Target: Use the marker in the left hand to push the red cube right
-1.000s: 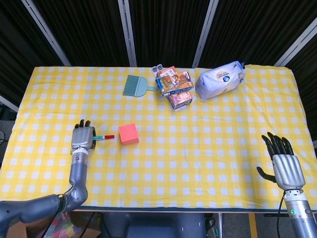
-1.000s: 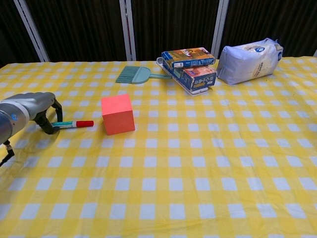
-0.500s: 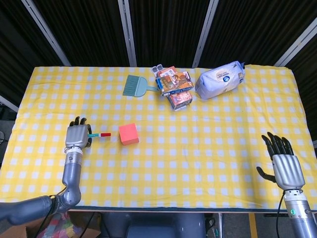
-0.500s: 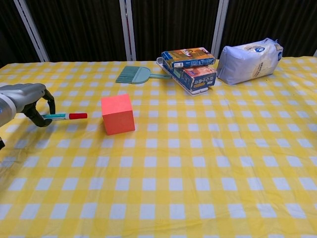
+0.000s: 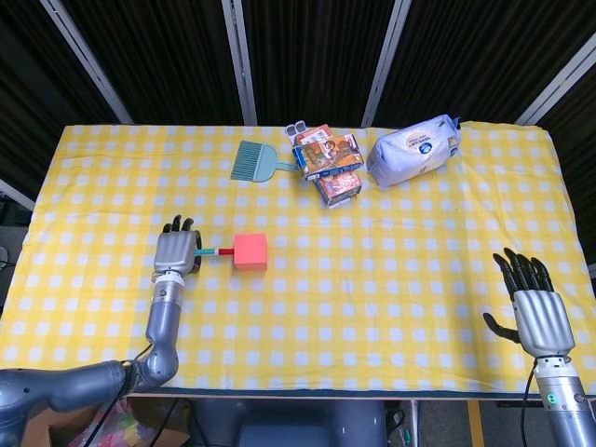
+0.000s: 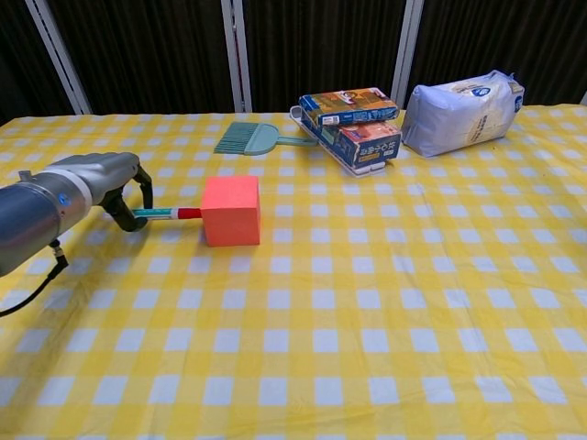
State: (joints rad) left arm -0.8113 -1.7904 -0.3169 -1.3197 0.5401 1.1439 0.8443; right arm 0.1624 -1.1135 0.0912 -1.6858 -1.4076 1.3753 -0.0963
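Note:
The red cube (image 5: 250, 251) (image 6: 231, 210) sits on the yellow checked cloth left of centre. My left hand (image 5: 177, 254) (image 6: 117, 181) grips a marker (image 5: 216, 250) (image 6: 170, 214) with a teal body and red cap, lying level and pointing right. The cap's tip touches the cube's left face. Near the table's front right corner my right hand (image 5: 533, 308) hovers with fingers spread and nothing in it; the chest view does not show it.
At the back stand a teal hand brush (image 5: 253, 161) (image 6: 251, 140), a stack of boxes (image 5: 328, 162) (image 6: 354, 124) and a white bag (image 5: 415, 149) (image 6: 461, 111). The cloth stretches bare to the right of the cube.
My left hand drew back left with the marker, then came right until the cap met the cube. The cube has shifted slightly right and turned squarer. The right hand stayed still.

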